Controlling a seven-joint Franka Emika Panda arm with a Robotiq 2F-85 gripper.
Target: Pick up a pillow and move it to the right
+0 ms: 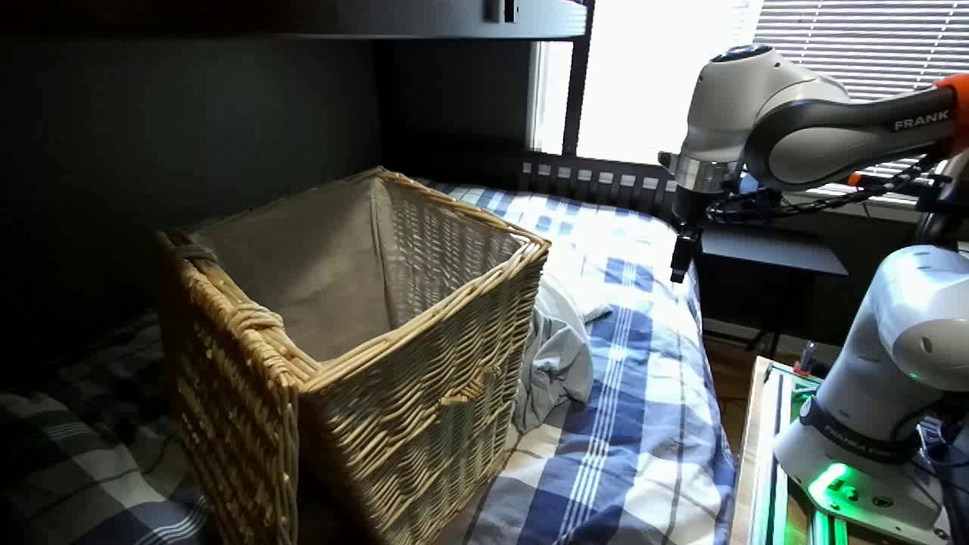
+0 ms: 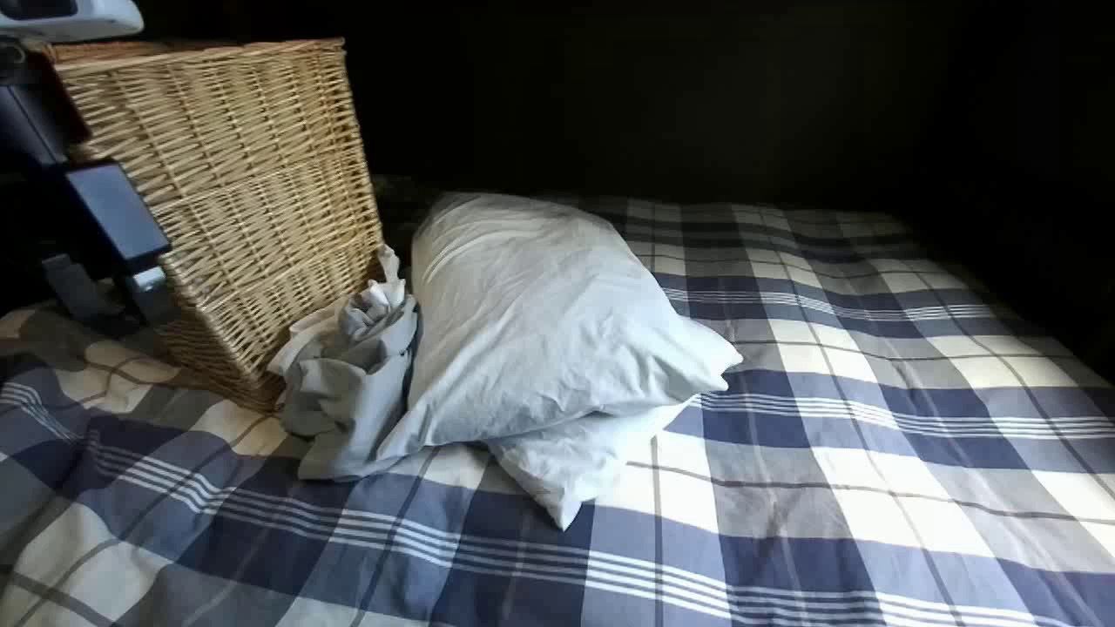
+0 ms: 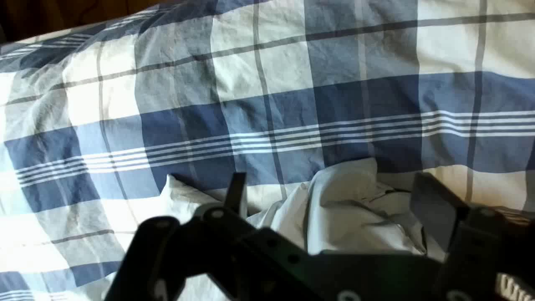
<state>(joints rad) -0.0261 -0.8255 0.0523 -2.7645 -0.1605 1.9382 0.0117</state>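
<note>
One plump grey cloth pillow (image 2: 544, 322), likely soft, light: pinch corner (image 2: 707, 359) farthest from boxy tan wicker basket (image 2: 253, 187). End effector (image 3: 335, 194) spread.

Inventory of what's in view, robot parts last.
bedspread: 1, blue-white plaid, all three views
basket: 1, tan, on bedspread
pillow: at least 1, pale grey, on bedspread
crumpled fabric: count unclear, grey, between basket and pillow
overhead panel: 1, grey, above bedspread
window: 1, white, beyond bedspread
blinds: 1, white, at window
slatted rail: 1, dark, below window
tabletop: 1, dark, near window
stand: 1, partly tan, under arm
arm: 1, mostly white, beside bedspread
gripper: 1, black, open, above bedspread
</note>
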